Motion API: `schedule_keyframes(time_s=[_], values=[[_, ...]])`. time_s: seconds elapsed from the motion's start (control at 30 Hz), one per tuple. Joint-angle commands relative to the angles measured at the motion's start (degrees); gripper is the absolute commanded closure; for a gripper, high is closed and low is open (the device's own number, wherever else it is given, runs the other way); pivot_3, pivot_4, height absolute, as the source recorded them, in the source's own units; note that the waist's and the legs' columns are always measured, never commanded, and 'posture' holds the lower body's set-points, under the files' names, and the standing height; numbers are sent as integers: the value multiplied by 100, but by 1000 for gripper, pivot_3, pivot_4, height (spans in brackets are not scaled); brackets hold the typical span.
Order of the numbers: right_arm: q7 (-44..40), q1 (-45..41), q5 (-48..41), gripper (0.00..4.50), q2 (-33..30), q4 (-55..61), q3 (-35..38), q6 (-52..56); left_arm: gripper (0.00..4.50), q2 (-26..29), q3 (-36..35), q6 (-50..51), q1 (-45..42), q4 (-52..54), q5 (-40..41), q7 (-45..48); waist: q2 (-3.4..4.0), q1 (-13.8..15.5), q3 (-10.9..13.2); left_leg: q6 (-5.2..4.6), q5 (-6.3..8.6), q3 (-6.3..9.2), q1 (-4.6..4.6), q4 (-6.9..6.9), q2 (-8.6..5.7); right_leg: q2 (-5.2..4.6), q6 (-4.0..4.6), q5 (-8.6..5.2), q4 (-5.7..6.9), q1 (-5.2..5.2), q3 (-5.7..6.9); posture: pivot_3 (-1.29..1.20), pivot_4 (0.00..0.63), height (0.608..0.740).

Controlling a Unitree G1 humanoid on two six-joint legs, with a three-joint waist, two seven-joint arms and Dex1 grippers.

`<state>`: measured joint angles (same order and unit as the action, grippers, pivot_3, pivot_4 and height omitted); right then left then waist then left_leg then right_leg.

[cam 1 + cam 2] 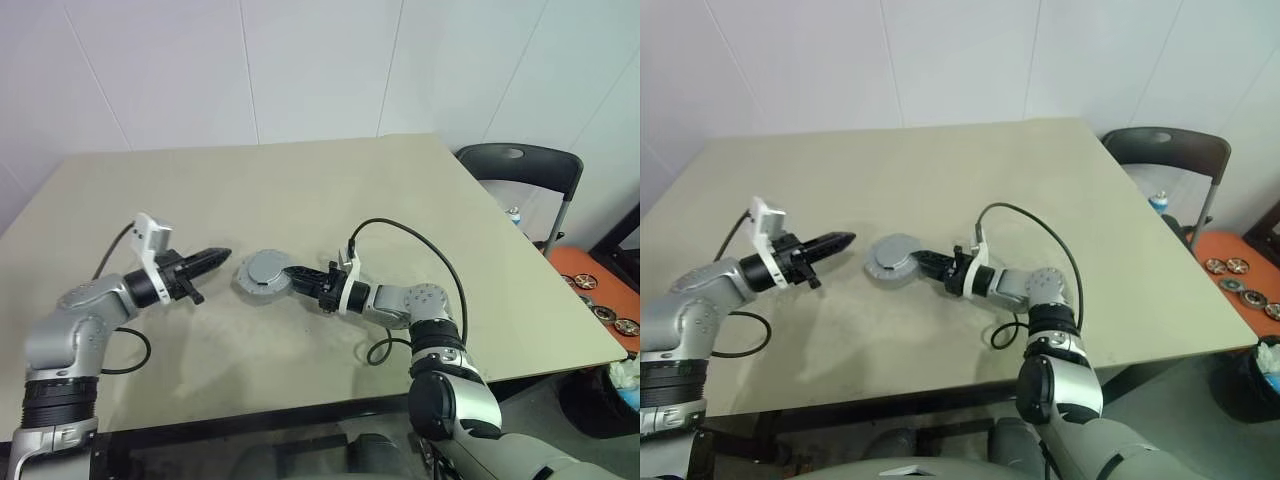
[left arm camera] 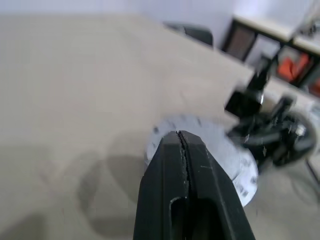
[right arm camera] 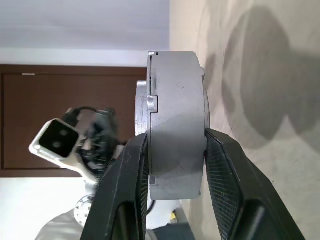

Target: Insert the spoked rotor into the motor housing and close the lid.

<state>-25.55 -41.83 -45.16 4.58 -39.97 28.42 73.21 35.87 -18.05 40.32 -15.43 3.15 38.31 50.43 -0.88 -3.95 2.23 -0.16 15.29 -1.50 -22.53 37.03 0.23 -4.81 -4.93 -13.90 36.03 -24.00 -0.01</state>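
Beige table (image 1: 400, 200), closed motor housing (image 1: 262, 275)

Silver-grey jointed arms, black pincer fingers (image 3: 226, 180) (textured pads), white wrist brackets, black cables.

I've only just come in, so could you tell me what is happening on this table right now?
The robot's right gripper is clamped across the thickness of the motor housing, a grey round drum held above the beige table, with one finger on each flat face. The lid appears to be on it already, though the joint is hard to make out. The left gripper is shut on nothing and hovers just beside the housing, apart from it. A black chair stands at the table's far right corner.
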Motion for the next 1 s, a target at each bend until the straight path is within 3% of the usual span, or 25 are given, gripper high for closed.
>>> schedule_keyframes(time_s=[0.03, 0.2, 0.3, 0.63, 0.8, 1.0], values=[[-134, -140, -258, 3177, 61, 271, -8, -10, 4500, 171, -732, 521, -38, 403, 710, -336, 0, -9, 0, 0, 0, 0, -1, -1, 0, 0, 0, 0, 0, -3, 0, 0, 0, 740], [-111, -308, -230, 3177, 61, 87, 14, -157, 4500, -89, -1338, 1249, 160, 360, 1360, -1201, 1, -2, 0, 0, 0, 0, 0, -3, 1, 0, 0, 0, 3, -4, -1, 0, 0, 740], [-87, -443, -264, 3177, 39, 64, 28, -157, 3937, -450, -1604, 1464, 653, 796, 1887, -1516, 1, -8, 0, 2, 1, -4, 0, -3, -2, -7, 0, 0, 1, -4, -2, 0, 0, 740], [-115, -711, -191, 3177, -101, -128, 11, -225, 665, -1447, -1949, 1853, 1440, 881, 3759, -2803, -3, 1, -2, 18, 3, -1, -10, -2, -22, -36, 8, 2, 0, -12, -2, 0, 0, 740], [-86, -760, -123, 3177, -179, -184, -87, -261, 665, -1822, -1739, 1806, 1444, 570, 4309, -3263, -3, 2, -2, 13, 1, 0, -12, -1, -26, -39, 9, 1, 0, -13, -1, 0, 0, 740], [-128, -852, -147, 3177, -270, -190, -110, -225, 665, -2116, -1399, 1328, 930, -339, 3843, -3242, -4, 16, -3, 14, -1, -1, -13, 3, -34, -41, 11, 0, 0, -12, 2, 0, 0, 740]])
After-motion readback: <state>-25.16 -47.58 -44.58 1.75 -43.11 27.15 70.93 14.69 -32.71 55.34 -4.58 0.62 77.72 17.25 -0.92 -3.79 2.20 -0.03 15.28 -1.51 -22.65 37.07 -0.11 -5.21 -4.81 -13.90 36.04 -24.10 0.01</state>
